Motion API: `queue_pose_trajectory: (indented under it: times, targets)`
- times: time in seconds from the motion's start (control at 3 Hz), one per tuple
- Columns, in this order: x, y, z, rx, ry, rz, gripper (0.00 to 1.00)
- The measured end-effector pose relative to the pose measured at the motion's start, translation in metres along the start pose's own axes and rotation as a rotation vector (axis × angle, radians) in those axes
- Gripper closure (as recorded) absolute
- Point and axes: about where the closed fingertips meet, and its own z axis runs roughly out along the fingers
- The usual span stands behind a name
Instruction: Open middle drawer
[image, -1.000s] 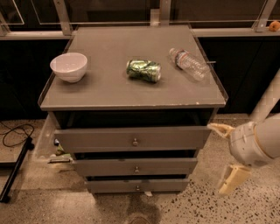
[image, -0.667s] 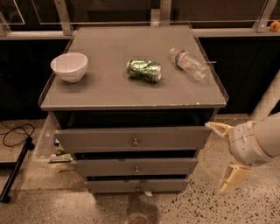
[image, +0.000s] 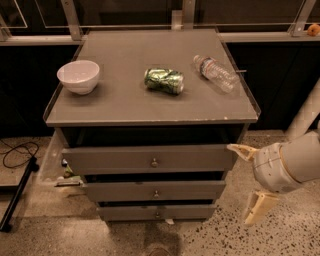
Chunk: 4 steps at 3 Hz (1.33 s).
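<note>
- Since prev frame the gripper (image: 240, 184) has crept a bit left, toward the cabinet (image: 150, 100); nothing else has shifted.
- Gripper's low at the cabinet's right side, fingers spread wide, holding nothing.
- Mid drawer (image: 115, 191) sits to gripper's left, about level w/ the gap btwn its fingers. Not touched yet.
- Take hold at the knob (image: 156, 194), centre of the front, well apart to gripper's left.
- Handling, my guess: stiff wood front, shallow box, so prob light and slides easy. Knob's small, round metal, likely slick; pinch it square and pull straight out.
- Top drawer (image: 110, 160) hangs just above the knob, so you've little room coming in.
</note>
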Motion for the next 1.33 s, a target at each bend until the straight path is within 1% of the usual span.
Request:
queue_pose_trajectory:
  times: [0.33, 0.67, 1.0, 1.33]
  targets:
    - [-0.001, 0.012, 0.044, -0.014, -0.033, -0.037, 0.0]
    - [0.008, 0.017, 0.098, 0.015, -0.061, -0.061, 0.0]
    - [0.021, 0.02, 0.151, 0.057, -0.062, -0.091, 0.0]
    - [0.05, 0.013, 0.193, 0.111, -0.028, -0.113, 0.0]
